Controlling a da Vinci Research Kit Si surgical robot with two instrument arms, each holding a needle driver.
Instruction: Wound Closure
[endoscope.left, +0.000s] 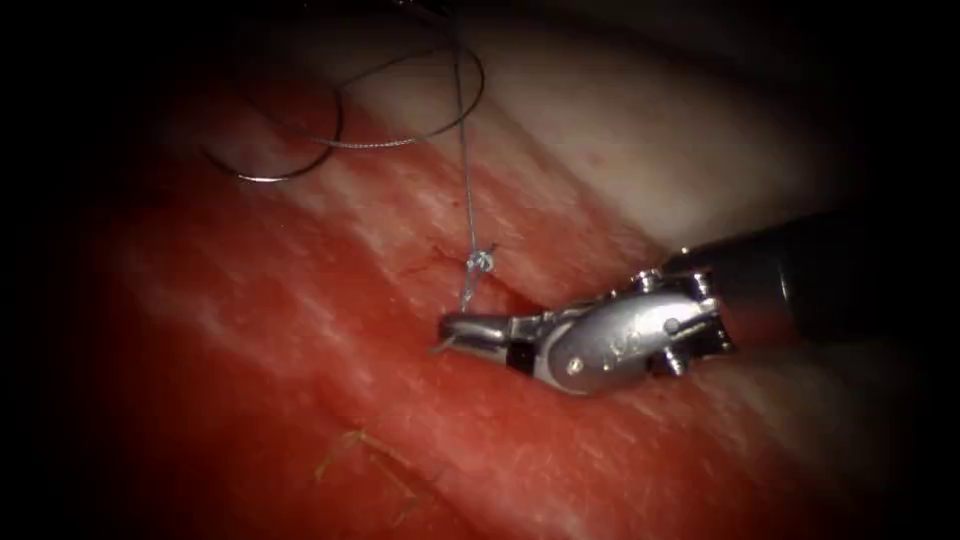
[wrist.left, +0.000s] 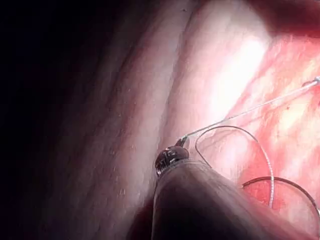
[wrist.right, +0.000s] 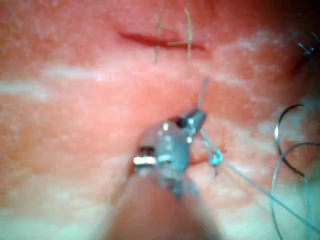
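My right tool (endoscope.left: 447, 327) reaches in from the right and lies low over the cut (endoscope.left: 520, 298), its jaws shut on the short tail of the thread (wrist.right: 204, 90) just below a small knot (endoscope.left: 480, 262). From the knot the long strand of thread (endoscope.left: 465, 150) runs straight up and away. The left tool (wrist.left: 181, 142) has that strand taut in its shut jaws. The curved needle (endoscope.left: 275, 176) lies loose on the tissue (endoscope.left: 250, 330), far to the left of the cut, held by neither tool, with a slack loop of thread (endoscope.left: 400, 141) beside it.
Older pale stitches (endoscope.left: 370, 460) cross the tissue nearer the front, also seen as stitches (wrist.right: 175, 42) over a dark slit. Pale fat (endoscope.left: 640, 140) borders the red surface on the right. The needle (wrist.left: 285, 181) and the loop lie close to the left tool's shaft.
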